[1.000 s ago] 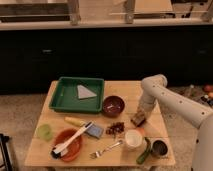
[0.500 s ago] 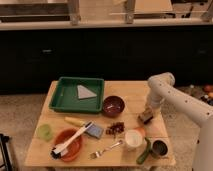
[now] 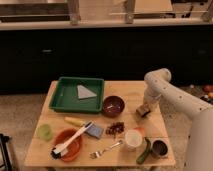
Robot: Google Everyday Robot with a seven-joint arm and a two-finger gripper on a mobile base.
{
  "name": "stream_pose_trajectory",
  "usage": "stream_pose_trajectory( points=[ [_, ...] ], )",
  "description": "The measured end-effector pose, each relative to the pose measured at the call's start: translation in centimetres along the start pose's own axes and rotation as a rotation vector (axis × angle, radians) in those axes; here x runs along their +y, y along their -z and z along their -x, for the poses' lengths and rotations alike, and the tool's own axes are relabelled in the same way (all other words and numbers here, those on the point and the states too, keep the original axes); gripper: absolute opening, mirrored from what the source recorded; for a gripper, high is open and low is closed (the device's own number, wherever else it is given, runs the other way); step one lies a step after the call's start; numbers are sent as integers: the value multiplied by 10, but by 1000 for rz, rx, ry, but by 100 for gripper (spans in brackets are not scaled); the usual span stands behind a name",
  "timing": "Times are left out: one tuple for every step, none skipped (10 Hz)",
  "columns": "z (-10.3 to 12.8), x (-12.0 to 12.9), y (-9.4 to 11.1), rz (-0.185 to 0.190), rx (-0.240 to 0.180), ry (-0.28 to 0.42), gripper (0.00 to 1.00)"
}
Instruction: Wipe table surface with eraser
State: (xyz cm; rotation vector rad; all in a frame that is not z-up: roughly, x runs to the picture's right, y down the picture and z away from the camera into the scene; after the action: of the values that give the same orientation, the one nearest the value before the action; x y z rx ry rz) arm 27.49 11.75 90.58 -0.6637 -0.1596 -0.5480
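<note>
The eraser [image 3: 142, 112], a small tan block with a dark base, rests on the light wooden table surface [image 3: 125, 92] near its right edge, right of the maroon bowl [image 3: 113, 105]. My gripper [image 3: 144, 106] comes down from the white arm [image 3: 159, 82] and is shut on the eraser, pressing it to the tabletop.
A green tray [image 3: 64, 95] holding a grey wedge stands at the back left. An orange bowl [image 3: 70, 146] with a brush, a blue-grey pad [image 3: 94, 131], a fork [image 3: 106, 149], a white cup [image 3: 133, 138], a dark mug [image 3: 159, 147] and a green cup [image 3: 45, 131] crowd the front.
The arm and the eraser have slid to the right and slightly toward the back of the table. The other things have not moved.
</note>
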Motion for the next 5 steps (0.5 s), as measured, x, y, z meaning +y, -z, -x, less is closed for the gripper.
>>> stream_pose_trajectory(
  points=[
    [10,-7,0,-10,-17,21,1],
    [15,-10,-2,-12,-28,47,1],
    [23,-13,-3,-18,-48,73,1],
    [31,-12,-3,-15,-67,97,1],
    [37,-10,-3,-13,-77,111,1]
  ],
)
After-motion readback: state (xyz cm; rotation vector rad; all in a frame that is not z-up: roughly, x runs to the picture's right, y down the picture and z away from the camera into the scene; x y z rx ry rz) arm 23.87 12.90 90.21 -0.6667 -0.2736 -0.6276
